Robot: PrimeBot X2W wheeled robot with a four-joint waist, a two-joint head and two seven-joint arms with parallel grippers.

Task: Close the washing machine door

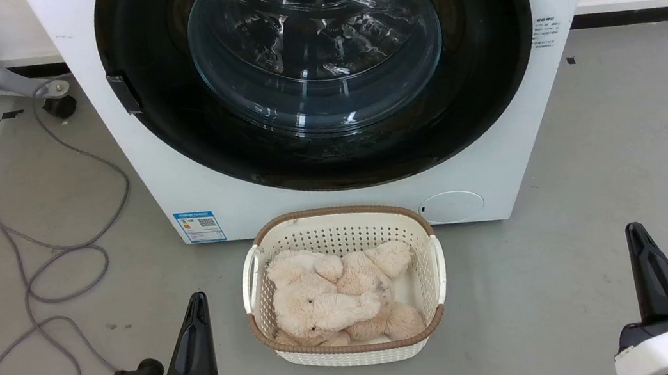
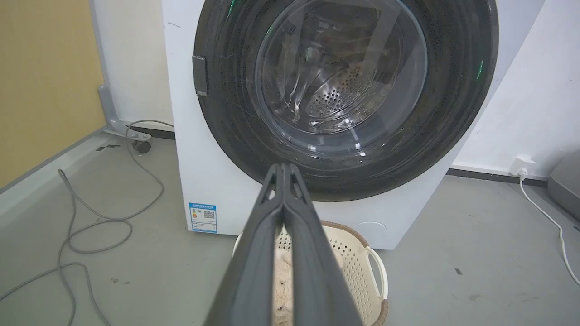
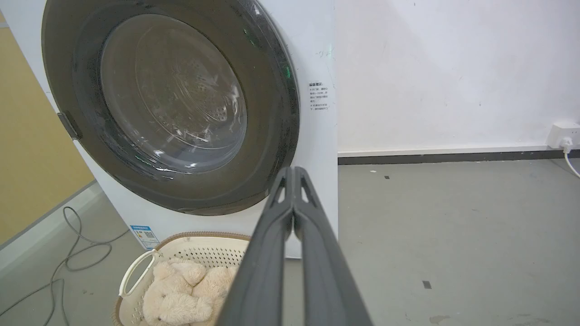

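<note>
The washing machine door (image 1: 318,67) sits flush in the washing machine (image 1: 204,185) front, seemingly latched. Before it, the left hand (image 2: 283,168) and right hand (image 3: 294,171) hang empty, fingers pressed together, flanking the basket (image 1: 337,211).

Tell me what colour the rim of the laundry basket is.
The laundry basket's rim is brown, above cream perforated walls; the head view shows it best.

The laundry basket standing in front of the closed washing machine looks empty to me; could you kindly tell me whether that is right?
Not quite. The laundry basket does stand in front of the closed washing machine, but it is not empty: a cream plush toy lies inside it, as the head view shows.
</note>
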